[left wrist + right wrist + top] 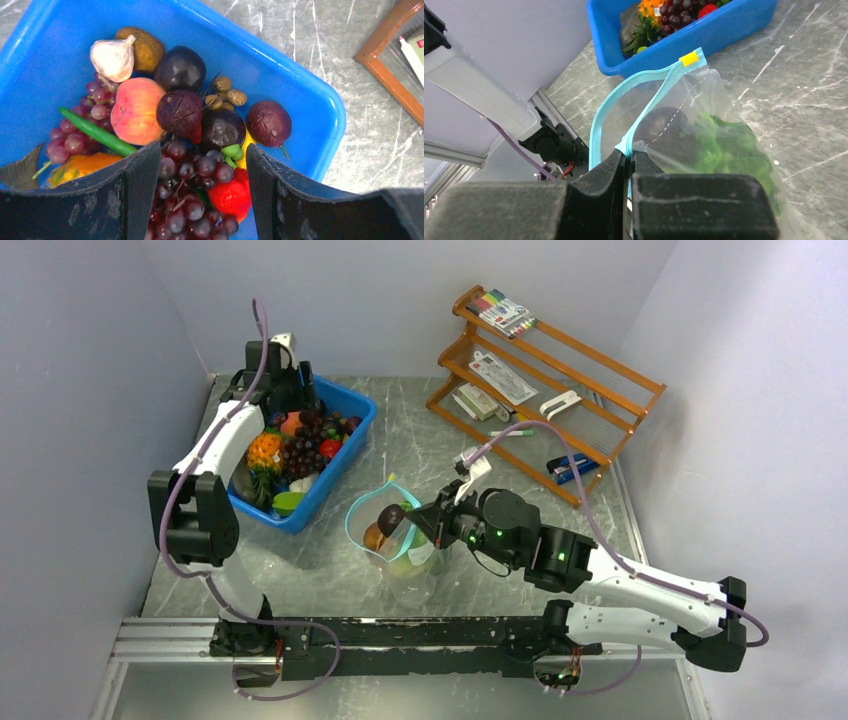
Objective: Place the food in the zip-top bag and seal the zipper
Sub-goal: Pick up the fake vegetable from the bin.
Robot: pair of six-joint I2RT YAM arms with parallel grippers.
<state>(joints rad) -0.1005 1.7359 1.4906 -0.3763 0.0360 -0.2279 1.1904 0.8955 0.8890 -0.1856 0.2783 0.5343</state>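
Where the left arm reaches over the blue bin (352, 435) at the far left of the desk (420, 440), the overhead view hides its fingers behind the wrist and cable, so only the wrist camera shows them. That arm is folded at the elbow and stretched away from its base, wrist tipped down into the bin. The left tool (200, 160) stands open, its two dark pads wide apart with purple grapes (185, 200) between and below them. Whether the pads touch the grapes cannot be told; nothing is gripped. A peach (135, 110) and a garlic bulb (112, 59) lie beyond, and the pads cut off the bin's near part.

Mid-desk stands the zip-top bag (714, 100), mouth up and looped open, its clear lower half hard to make out from above. Green lettuce (724, 150) and a dark fruit (664, 125) sit inside.

From the right, the other arm is held high and stretched leftward. The right tool (628, 165) is clamped tight on the teal zipper (644, 95) at the right side of the mouth, and the strip's yellow tip (688, 58) is at the far end.
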